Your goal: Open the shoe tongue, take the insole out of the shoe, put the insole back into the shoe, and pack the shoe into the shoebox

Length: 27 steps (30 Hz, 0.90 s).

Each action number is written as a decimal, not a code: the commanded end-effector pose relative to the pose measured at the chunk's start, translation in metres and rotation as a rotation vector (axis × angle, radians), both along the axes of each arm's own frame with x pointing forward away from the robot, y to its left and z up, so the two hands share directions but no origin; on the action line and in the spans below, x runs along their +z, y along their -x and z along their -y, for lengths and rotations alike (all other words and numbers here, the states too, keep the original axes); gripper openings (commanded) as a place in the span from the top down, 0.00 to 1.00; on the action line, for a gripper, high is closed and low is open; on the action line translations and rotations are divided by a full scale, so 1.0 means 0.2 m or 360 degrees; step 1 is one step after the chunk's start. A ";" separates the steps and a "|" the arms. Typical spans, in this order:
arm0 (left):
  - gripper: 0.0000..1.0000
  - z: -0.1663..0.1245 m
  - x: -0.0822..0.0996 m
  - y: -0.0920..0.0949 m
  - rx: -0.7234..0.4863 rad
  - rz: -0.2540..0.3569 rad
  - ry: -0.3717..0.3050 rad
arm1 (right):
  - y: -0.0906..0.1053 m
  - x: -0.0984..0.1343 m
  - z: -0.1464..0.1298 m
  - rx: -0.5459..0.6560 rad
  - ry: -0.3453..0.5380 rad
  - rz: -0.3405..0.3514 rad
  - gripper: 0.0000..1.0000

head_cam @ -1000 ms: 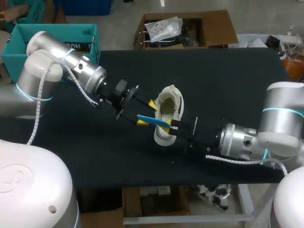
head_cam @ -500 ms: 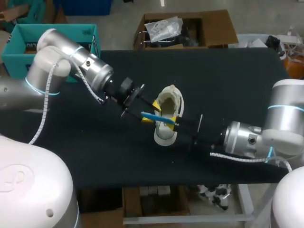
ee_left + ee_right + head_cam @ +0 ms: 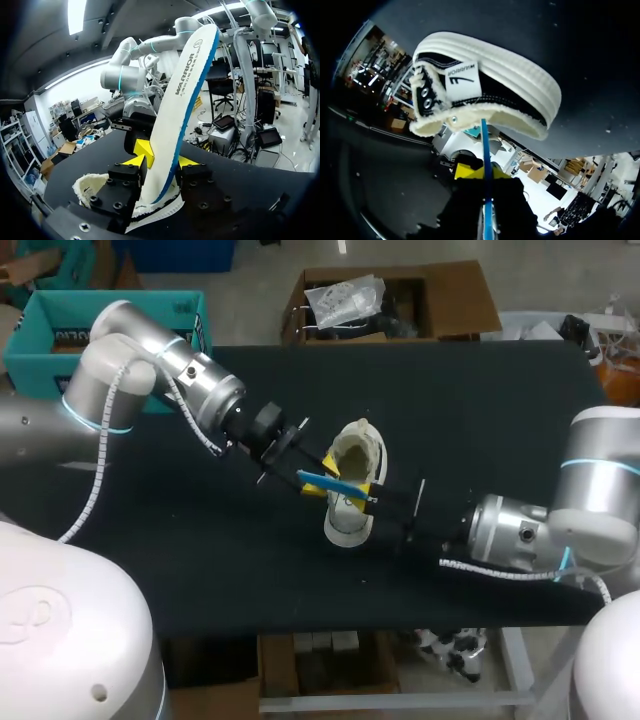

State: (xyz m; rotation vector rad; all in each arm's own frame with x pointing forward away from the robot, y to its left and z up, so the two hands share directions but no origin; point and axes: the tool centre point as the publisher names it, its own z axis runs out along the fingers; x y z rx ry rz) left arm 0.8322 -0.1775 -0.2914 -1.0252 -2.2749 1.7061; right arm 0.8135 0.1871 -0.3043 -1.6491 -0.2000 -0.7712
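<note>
Shifting the insole (image 3: 332, 487) further over the shoe (image 3: 358, 446) — left gripper (image 3: 320, 476) closing around it, right gripper (image 3: 369, 498) clamping it — we near reinsertion.

The insole (image 3: 175, 110) stood between the left gripper's (image 3: 162, 157) fingers, not yet gripped; the shoe (image 3: 90, 187) lay on the table (image 3: 480, 410) just under and beside that gripper; the right gripper (image 3: 486, 175) pinched the insole's other end, with the shoe just ahead of it.

blocked: insole (image 3: 325, 483) crossing over shoe (image 3: 357, 450) | free: table (image 3: 470, 400) beyond shoe
</note>
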 end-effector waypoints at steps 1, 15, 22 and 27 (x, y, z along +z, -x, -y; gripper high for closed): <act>0.81 -0.01 -0.01 -0.01 -0.0015 -0.0008 0.0019 | -0.01 -0.02 0.00 -0.0006 -0.0010 0.0000 1.00; 1.00 0.00 -0.04 -0.05 -0.0028 0.0180 -0.0027 | 0.03 0.02 -0.04 0.0003 0.0032 -0.0006 0.62; 1.00 -0.01 -0.03 -0.08 -0.0110 0.0321 -0.0020 | 0.07 0.03 -0.04 -0.0037 0.0069 -0.0012 0.57; 1.00 0.00 -0.01 -0.10 -0.0213 0.0425 -0.0034 | 0.09 0.03 -0.05 -0.0085 0.0113 -0.0039 0.60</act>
